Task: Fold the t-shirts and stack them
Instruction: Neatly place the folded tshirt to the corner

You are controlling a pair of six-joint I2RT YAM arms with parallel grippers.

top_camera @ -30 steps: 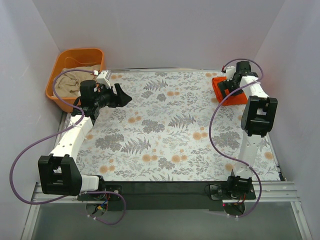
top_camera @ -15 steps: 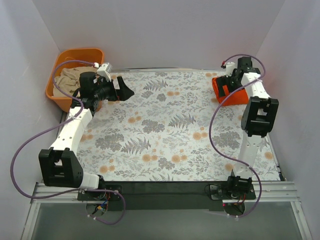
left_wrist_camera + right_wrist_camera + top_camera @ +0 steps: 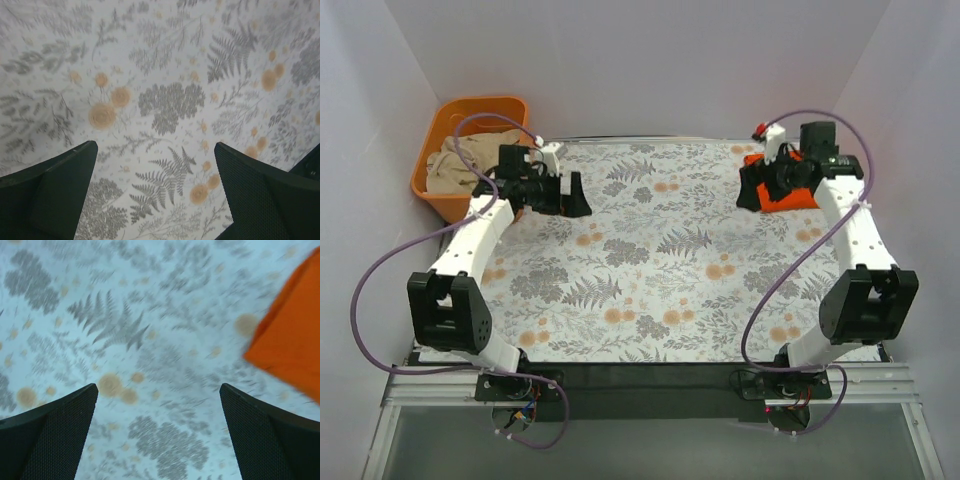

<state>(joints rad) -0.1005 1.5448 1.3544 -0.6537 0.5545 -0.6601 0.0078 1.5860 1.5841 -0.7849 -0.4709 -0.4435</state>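
Note:
A folded bright orange-red t-shirt (image 3: 788, 192) lies at the far right of the floral tablecloth (image 3: 660, 260); its edge shows at the right of the right wrist view (image 3: 295, 350). My right gripper (image 3: 752, 190) is open and empty, just left of that shirt and above the cloth (image 3: 155, 405). A beige t-shirt (image 3: 460, 165) is crumpled in the orange tub (image 3: 470, 112) at the far left. My left gripper (image 3: 575, 196) is open and empty over the cloth's far left part (image 3: 155, 150), to the right of the tub.
Grey walls close in the table on the left, back and right. The tub stands off the cloth's far left corner. Purple cables loop from both arms. The arm bases sit on a black rail (image 3: 650, 378) at the near edge.
My left gripper has opened wider, staying just right of the tub. My right arm has pulled off the orange-red shirt toward the left, its elbow swinging down and out to the right.

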